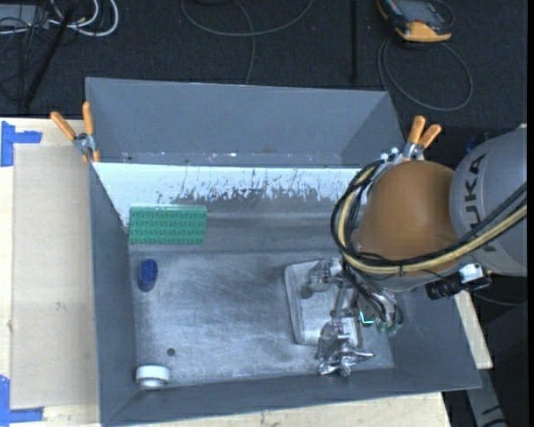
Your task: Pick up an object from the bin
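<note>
White round cap [152, 375] sits in the grey bin's [231, 318] near left corner, well apart from the gripper [341, 354], low at near right just beside a pale flat slab [299, 314] — clenched or released, I cannot tell — with a blue lump [147, 275] and a green studded plate [167, 226] farther back on the left.

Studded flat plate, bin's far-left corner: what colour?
The studded plate is green, seen best in the camera view.

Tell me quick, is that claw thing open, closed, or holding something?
Gripper: cannot be told; it hangs over a pale flat piece at the bin's lower right.
</note>
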Action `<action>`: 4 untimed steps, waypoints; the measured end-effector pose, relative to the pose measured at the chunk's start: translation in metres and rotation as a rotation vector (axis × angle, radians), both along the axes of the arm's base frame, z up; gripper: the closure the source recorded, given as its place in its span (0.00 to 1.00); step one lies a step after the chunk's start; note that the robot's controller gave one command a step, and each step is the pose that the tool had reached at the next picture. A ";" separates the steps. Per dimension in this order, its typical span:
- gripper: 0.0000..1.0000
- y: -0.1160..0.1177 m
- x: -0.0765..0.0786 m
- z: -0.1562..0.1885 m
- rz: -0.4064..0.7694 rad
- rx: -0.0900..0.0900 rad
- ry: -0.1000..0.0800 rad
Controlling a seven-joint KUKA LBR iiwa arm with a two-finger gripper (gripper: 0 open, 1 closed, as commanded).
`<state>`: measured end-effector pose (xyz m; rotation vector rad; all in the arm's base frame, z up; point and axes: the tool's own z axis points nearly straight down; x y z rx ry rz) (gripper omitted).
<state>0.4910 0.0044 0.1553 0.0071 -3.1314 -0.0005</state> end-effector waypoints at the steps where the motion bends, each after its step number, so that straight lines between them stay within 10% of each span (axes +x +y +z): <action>1: 0.00 0.035 0.064 -0.043 -0.187 -0.001 -0.008; 2: 0.00 -0.005 0.014 -0.043 -0.173 -0.002 -0.006; 3: 0.00 -0.039 -0.003 -0.059 -0.215 0.006 -0.024; 4: 0.00 -0.103 0.019 -0.039 -0.509 -0.002 -0.010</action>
